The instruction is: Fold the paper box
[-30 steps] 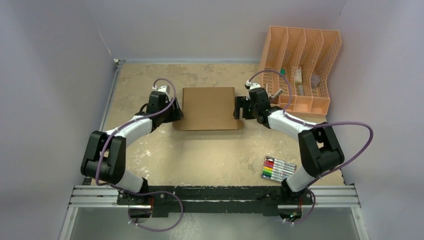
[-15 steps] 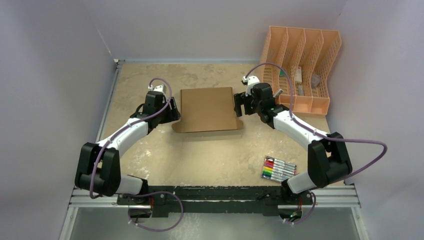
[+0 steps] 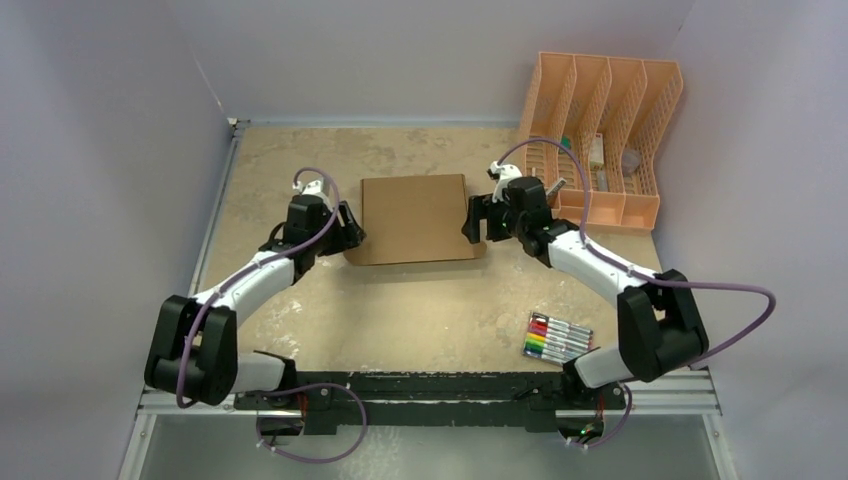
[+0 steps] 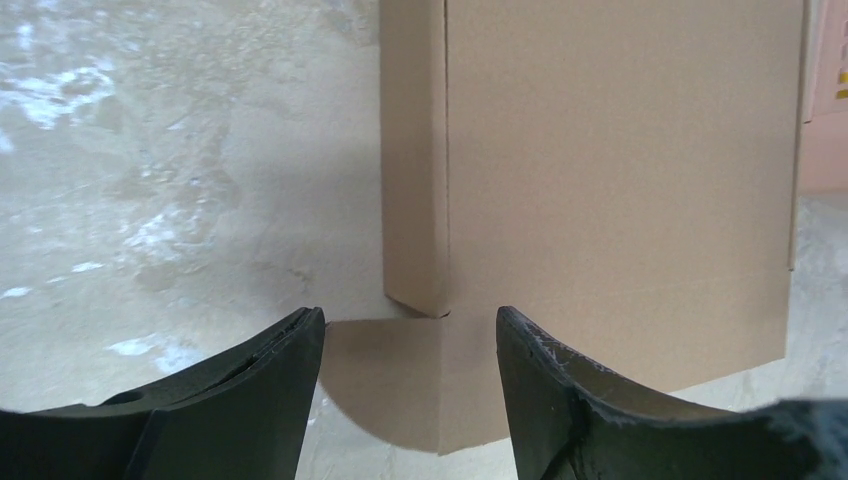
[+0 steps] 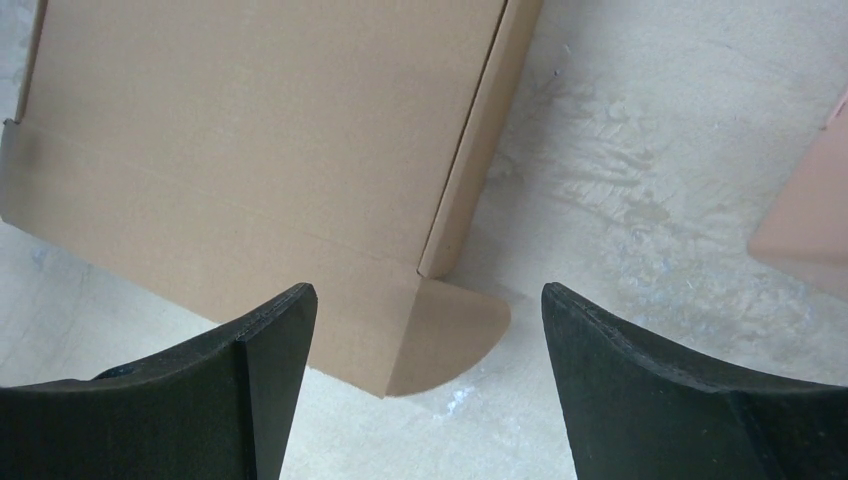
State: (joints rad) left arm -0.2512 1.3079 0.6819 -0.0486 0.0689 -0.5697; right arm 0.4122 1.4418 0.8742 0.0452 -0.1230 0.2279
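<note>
From above, the flat brown cardboard paper box (image 3: 415, 215) lies shut in the middle of the speckled tan table (image 3: 400, 310), a bit toward the far side. The left gripper (image 3: 348, 228) is just beside the box's near left corner and the right gripper (image 3: 478, 218) is just beside its right side. I cannot tell from up here if either one touches the box. A peach plastic slotted organizer (image 3: 600, 130) stands at the far right, and a pack of coloured markers (image 3: 555, 338) lies at the near right. In the left wrist view, the two black fingers (image 4: 250, 400) are apart with nothing pinched between them, so this gripper is open. Past them are the box's thin left side wall (image 4: 412, 150) and a small rounded tab (image 4: 390, 390) sticking out from the lid's front flap. In the right wrist view, the black fingers (image 5: 240, 400) are wide apart and hold nothing. Here too a rounded cardboard tab (image 5: 455, 335) sticks out from the side of the lid's front flap. I think the box is very light and will slide if pushed from only one side. The cardboard looks stiff but bends at its creases, and a hard pinch could dent it. A good place to hold looks like a rounded tab or a side wall's edge, with one gripper on each side.
</note>
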